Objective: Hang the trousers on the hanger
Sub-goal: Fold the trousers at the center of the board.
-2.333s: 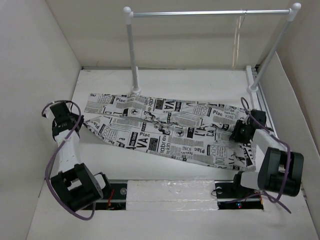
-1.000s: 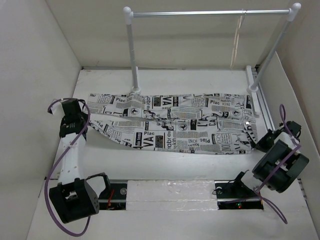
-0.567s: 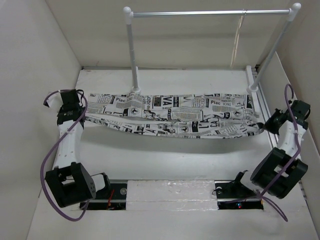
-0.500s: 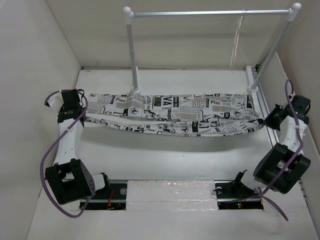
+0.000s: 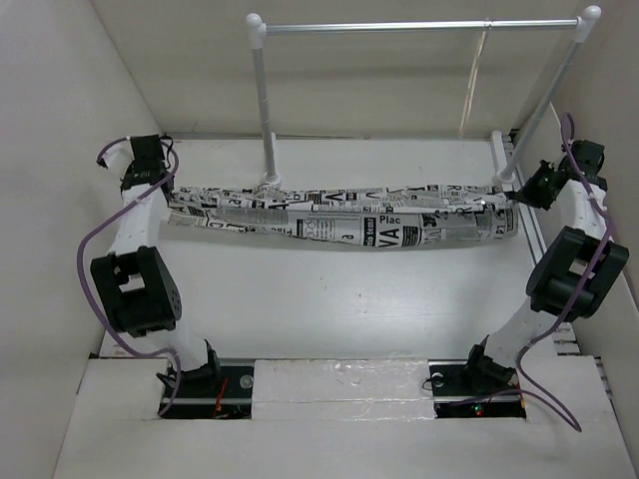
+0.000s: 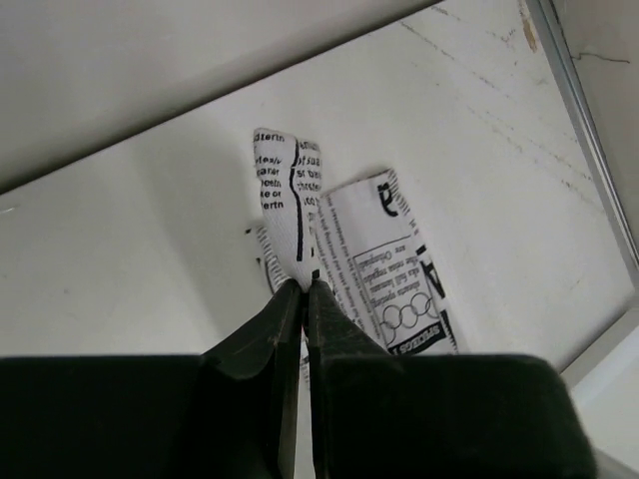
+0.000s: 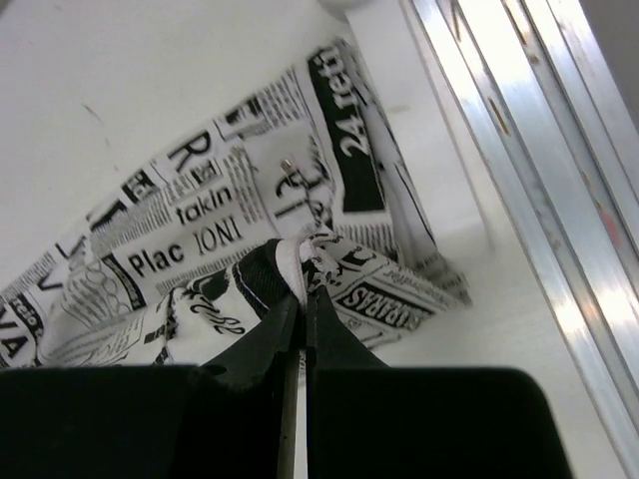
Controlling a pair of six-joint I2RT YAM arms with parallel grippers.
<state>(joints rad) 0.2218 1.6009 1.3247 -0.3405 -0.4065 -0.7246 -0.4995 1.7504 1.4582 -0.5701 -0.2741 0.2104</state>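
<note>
The newsprint trousers (image 5: 339,215) stretch left to right across the far half of the table, folded into a narrow band and sagging a little in the middle. My left gripper (image 5: 160,190) is shut on their left end, seen pinched in the left wrist view (image 6: 303,284). My right gripper (image 5: 521,198) is shut on their right end, seen in the right wrist view (image 7: 303,291). The thin cream hanger (image 5: 471,85) hangs from the rail's bar near its right end, behind and above the trousers.
The clothes rail (image 5: 419,26) stands at the back; its left post (image 5: 265,110) rises just behind the trousers, its right post (image 5: 544,100) beside my right gripper. A metal track (image 7: 519,130) runs along the table's right edge. White walls close in on both sides.
Both grippers have lifted the trousers' ends and carried them toward the back. The cloth has gone from spread flat to a narrow folded band held taut between them.
</note>
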